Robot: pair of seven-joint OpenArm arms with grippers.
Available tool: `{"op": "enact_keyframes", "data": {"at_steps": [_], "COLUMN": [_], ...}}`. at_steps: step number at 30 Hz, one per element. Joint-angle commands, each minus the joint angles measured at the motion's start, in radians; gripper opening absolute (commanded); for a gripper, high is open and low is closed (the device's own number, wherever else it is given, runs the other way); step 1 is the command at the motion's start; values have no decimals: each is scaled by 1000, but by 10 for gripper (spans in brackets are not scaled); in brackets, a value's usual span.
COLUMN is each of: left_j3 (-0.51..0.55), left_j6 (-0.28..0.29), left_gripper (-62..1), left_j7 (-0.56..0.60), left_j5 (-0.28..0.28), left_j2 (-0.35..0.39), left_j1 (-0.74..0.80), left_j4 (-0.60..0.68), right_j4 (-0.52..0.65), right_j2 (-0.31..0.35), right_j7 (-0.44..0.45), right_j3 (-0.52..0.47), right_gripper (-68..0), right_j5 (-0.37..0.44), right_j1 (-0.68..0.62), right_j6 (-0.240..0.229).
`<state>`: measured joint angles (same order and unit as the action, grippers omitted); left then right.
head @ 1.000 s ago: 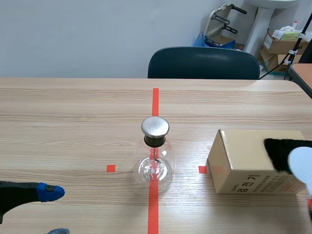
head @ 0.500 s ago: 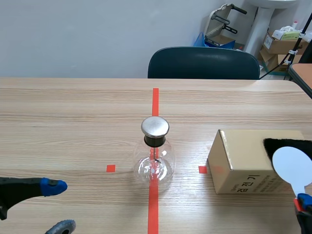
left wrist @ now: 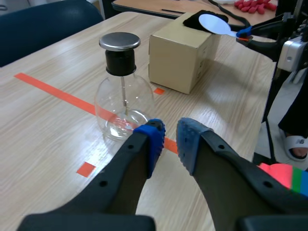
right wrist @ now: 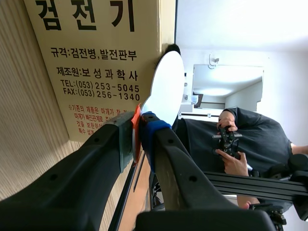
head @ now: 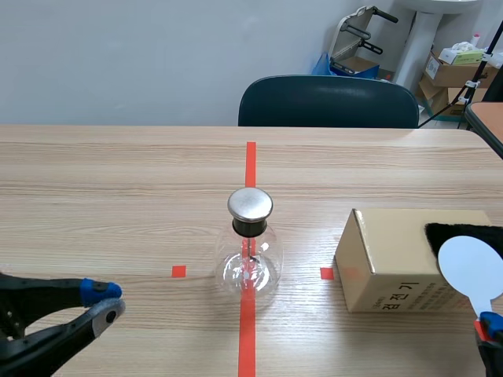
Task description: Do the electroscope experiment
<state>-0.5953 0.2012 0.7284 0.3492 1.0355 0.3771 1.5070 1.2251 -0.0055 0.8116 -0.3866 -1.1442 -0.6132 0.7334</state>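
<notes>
- Hovering above the near edge of the table (head: 118, 181), the left gripper (head: 106, 302) is holding its jaws just a little apart. Nothing is sitting between them.
- The right gripper (head: 487, 328) is pinching the thin handle of the white paddle (head: 469, 267). Its jaws are closing tight on it, and the round part is sticking up.
- The cardboard box (head: 385, 255) is lying right behind the paddle, with a black cloth (head: 464, 229) on top. I cannot tell if the paddle is touching the cloth.
- The glass electroscope (head: 250, 255) is standing upright on the red tape line, beside the box. It is sitting between the two grippers and well apart from both. Its shiny metal cap (head: 250, 204) is sitting on top.
- I am guessing the paddle is going to the cap next. To do that well, the right arm should be going slowly and keeping the round part off the box and the table. It should be touching the cap softly, not bumping the glass over.
- The dark chair (head: 328, 102) is standing just behind the table.
</notes>
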Motion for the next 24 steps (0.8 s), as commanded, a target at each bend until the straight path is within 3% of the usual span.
{"op": "enact_keyframes", "data": {"at_steps": [1, 13, 17, 19, 24], "left_j3": [1, -6, -50, -80, -142], "left_j6": [-1, 3, 3, 3, -4], "left_gripper": [-509, -509, -513, -559, -563], "left_j7": [-14, -149, -150, -150, -150], "left_j5": [7, -2, -5, -13, -21], "left_j2": [-40, -209, -244, -263, -310], "left_j1": [-27, -210, -270, -298, -348], "left_j4": [6, -171, -235, -264, -341], "right_j4": [16, 16, 16, 16, 16], "right_j2": [11, 11, 11, 11, 11], "right_j7": [-1, -5, -9, -9, -13], "right_j3": [-5, -5, -5, -5, -5], "right_gripper": [-658, -658, -658, -658, -658], "right_j5": [3, -3, -3, 0, 9], "right_j1": [-7, -5, -5, -7, -8], "right_j6": [50, 50, 50, 50, 50]}}
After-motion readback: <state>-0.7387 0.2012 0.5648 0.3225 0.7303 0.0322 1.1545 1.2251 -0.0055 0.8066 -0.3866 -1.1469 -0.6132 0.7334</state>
